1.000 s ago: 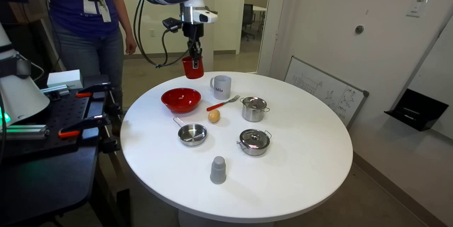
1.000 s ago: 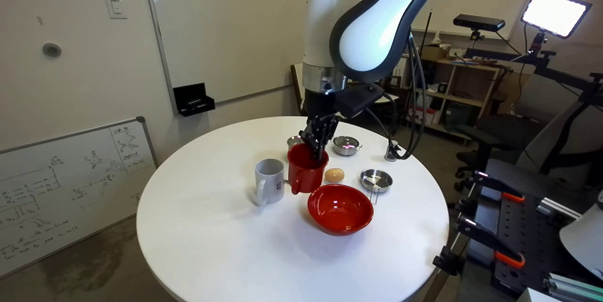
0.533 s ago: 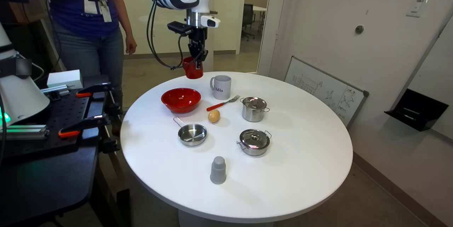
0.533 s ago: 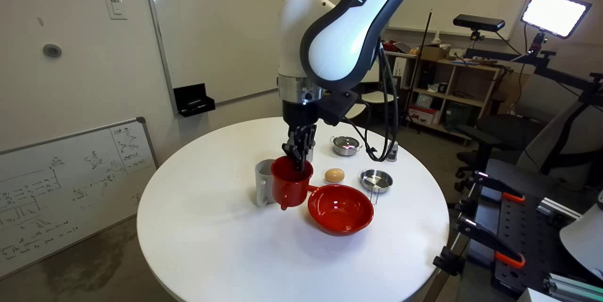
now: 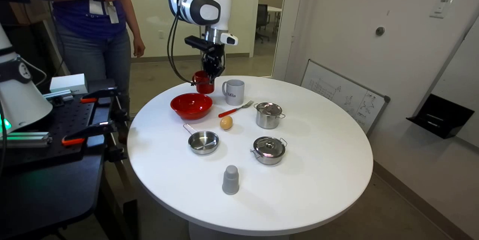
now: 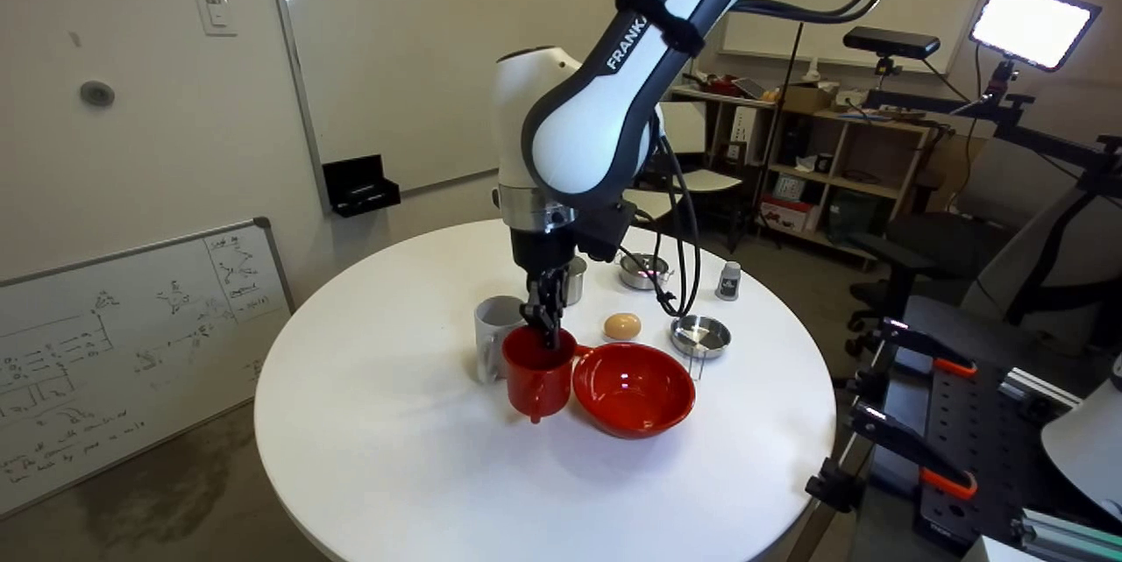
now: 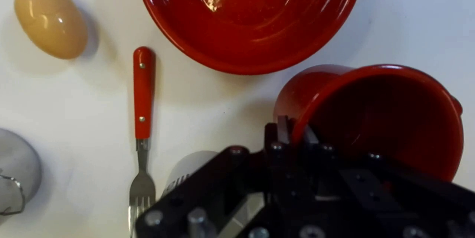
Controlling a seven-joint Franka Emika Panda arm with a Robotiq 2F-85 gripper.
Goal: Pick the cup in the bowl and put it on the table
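The small red cup [image 5: 204,87] is in the jaws of my gripper [image 5: 212,79]. It also shows in an exterior view [image 6: 536,391] and in the wrist view [image 7: 389,119]. My gripper, also in the wrist view [image 7: 295,134], is shut on the cup's rim, one finger inside and one outside. The cup is nearly upright and appears a little above the round white table [image 5: 310,180]. The wide red bowl [image 6: 633,391] stands beside it, with nothing in it; it also shows in the wrist view [image 7: 248,58]. The jaws hide part of the rim.
A grey mug [image 5: 234,93] stands close to the cup. A red-handled fork [image 5: 230,112], an egg [image 5: 226,122], a small pan [image 5: 203,142], two lidded metal pots [image 5: 267,116] [image 5: 269,151] and a grey shaker [image 5: 231,182] are on the table.
My gripper has carried the cup lower, and across to between the grey mug and the bowl in an exterior view. The bowl and the other table things have not moved.
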